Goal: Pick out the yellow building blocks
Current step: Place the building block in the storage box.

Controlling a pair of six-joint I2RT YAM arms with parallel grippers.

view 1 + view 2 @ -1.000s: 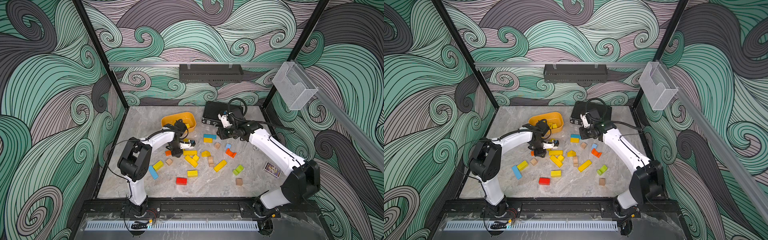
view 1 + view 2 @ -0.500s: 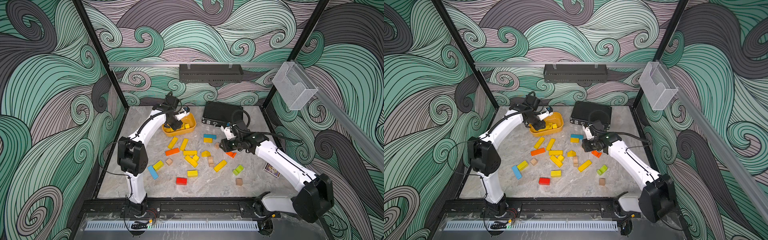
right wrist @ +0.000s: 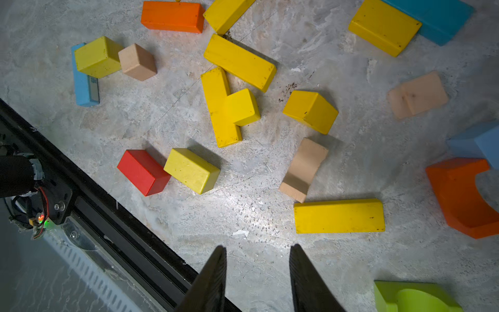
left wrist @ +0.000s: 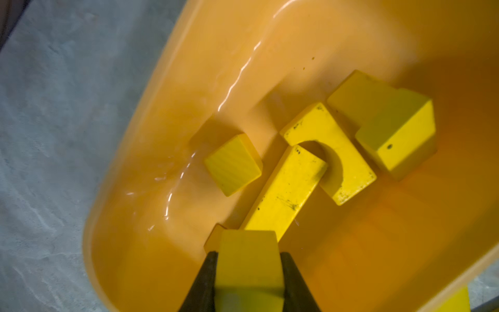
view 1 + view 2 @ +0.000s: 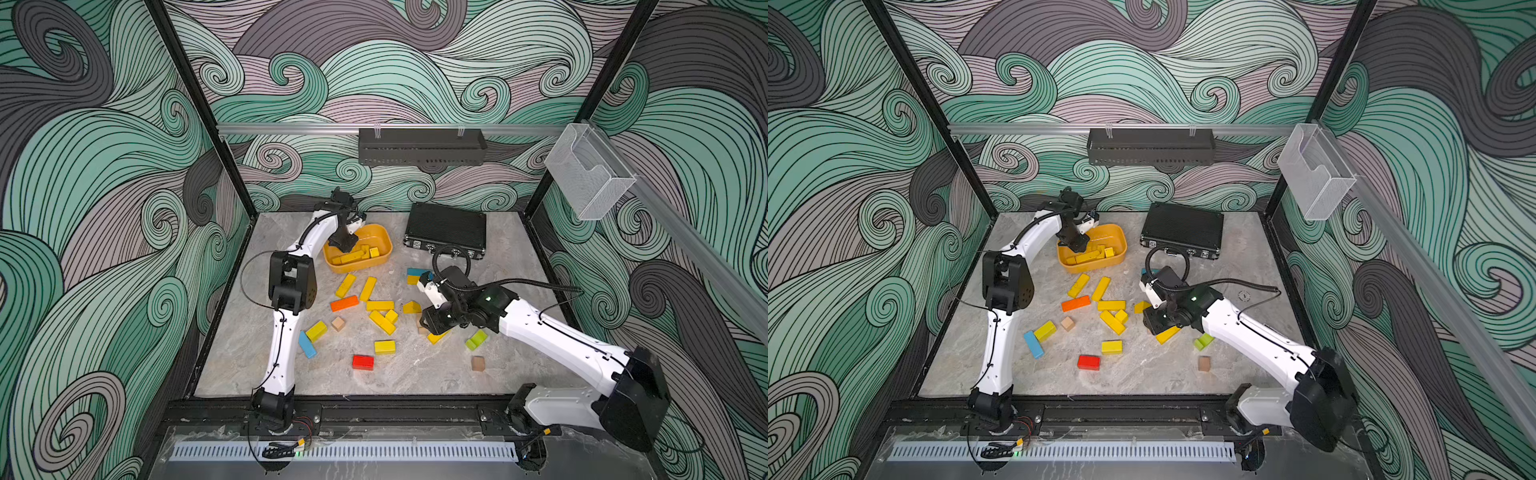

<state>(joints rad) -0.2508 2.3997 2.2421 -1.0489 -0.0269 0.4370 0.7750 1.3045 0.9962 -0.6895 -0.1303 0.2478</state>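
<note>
Top views, left tool: the left tool point(image 5: 344, 246) hangs over the left end of the orange-yellow oval plastic tub point(image 5: 384, 241), upper centre of frame in both top views. Its tips are hidden here.
Top views, tub contents: several yellow building blocks point(image 5: 353, 257) lie inside.
Top views, loose blocks: more yellow bars and bricks point(image 5: 1111, 305) are scattered at centre frame on the grey marbled tabletop point(image 5: 1142, 378), below the tub. They are mixed with an orange bar point(image 5: 344, 303), a red brick point(image 5: 363, 361) and a blue bar point(image 5: 306, 344).
Top views, right tool: the right tool point(image 5: 432, 328) sits low over the tabletop, right of centre, at the edge of the scatter.
Top views, black ribbed case point(image 5: 446, 228): upper right of the tabletop, apart from the blocks.
Left wrist, left tool: clamped on a short yellow block point(image 4: 247, 243), with a black finger point(image 4: 208, 272) on each side. The block is held above the tub floor.
Left wrist, tub floor: a yellow arch block point(image 4: 348, 162) has a yellow long bar point(image 4: 286, 194) ending at its notch. A small yellow cube point(image 4: 233, 164) lies just beside them and a yellow brick point(image 4: 399, 137) lies by the arch.
Right wrist, right tool: the fingers point(image 3: 213, 272) stand moderately apart, with nothing between them and bare tabletop beneath.
Right wrist, nearest block: a flat yellow bar point(image 3: 339, 216) lies near the tips, touching a curved plain-wood piece point(image 3: 303, 170).
Right wrist, farther: a pale yellow brick point(image 3: 191, 170) touches the red brick.
</note>
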